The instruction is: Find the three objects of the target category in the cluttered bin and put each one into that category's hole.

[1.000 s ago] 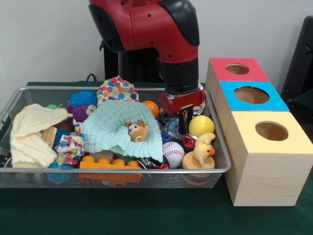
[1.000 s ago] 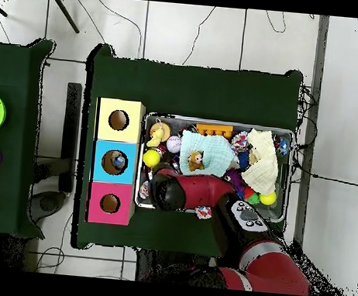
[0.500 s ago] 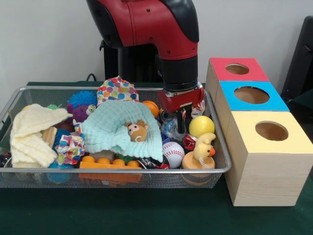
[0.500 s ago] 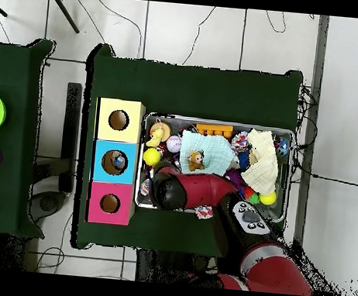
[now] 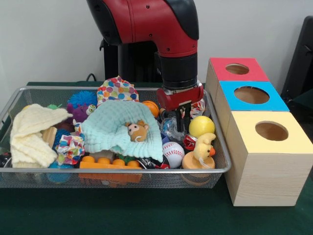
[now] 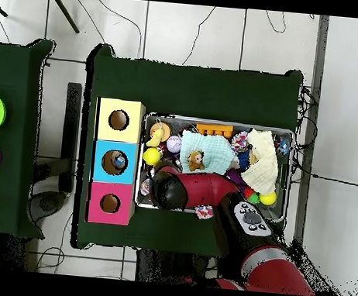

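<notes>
You're hovering the gripper [image 5: 182,120] low over the bin [image 5: 29,90], right end, beside the yellow ball [image 5: 201,126]. Fingers' state: can't tell, clutter's partly hiding the tips. Go slow & straight down, centring on one toy, w/o snagging the mint cloth [image 5: 110,127]. Overhead view is showing something already inside the blue box [image 6: 114,180] hole; front view isn't. Target category: unclear.

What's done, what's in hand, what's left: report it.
Done: an item lies inside the blue box's hole; the red hole and yellow hole look empty. In hand: the gripper is down in the wire bin beside the yellow ball; no grasp is visible. Left: probably most of the sorting.
</notes>
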`<action>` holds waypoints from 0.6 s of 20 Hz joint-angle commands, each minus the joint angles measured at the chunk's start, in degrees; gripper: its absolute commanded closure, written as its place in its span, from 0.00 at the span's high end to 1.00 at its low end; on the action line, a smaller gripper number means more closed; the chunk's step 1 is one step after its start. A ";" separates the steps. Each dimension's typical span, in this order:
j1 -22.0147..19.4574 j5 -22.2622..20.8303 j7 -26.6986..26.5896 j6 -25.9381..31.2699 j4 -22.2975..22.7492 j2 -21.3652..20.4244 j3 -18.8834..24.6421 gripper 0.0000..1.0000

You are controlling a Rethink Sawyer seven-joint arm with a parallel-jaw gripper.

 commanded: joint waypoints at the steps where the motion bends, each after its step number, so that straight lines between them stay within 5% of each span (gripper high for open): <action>1: -0.29 -0.02 4.96 4.24 -4.66 -0.34 0.52 0.00; 12: -0.18 1.39 5.25 7.15 -2.51 -3.88 1.08 0.00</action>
